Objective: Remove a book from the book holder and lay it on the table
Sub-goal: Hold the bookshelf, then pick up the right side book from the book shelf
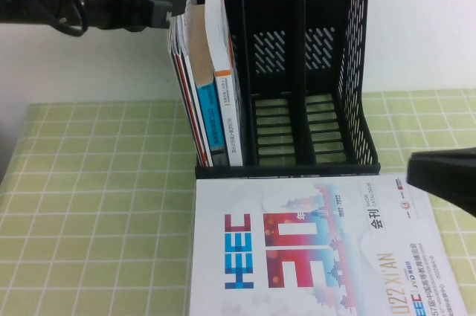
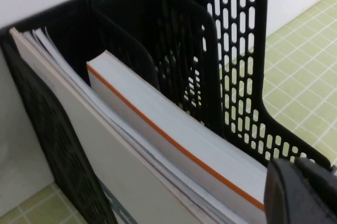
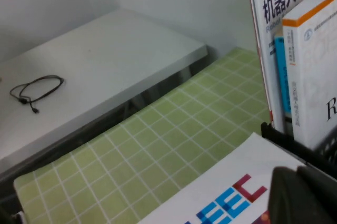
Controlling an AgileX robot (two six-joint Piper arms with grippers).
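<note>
Black plastic forms the tall book holder (image 1: 312,71), which stands at the back of the table (image 1: 97,212), a surface covered in light green cloth with a white grid. Its leftmost slot is packed with upright volumes; the other two slots hold nothing. The book (image 1: 222,71), thick with a white spine and an orange patch, stands upright in that leftmost slot, against the first divider, beside a blue-spined book (image 1: 209,119) and thinner magazines (image 1: 186,71). From the left wrist view, its pale page block and orange cover edge (image 2: 174,142) run along the divider.

The left gripper (image 1: 175,0) hovers high at the upper left, its tip just at the top edge of the magazines; whether its fingers are parted cannot be told. The right gripper (image 1: 439,178) hovers high at the right, over the corner of a white magazine (image 1: 312,256) lying flat before the holder, its fingers fully closed on nothing.
</note>
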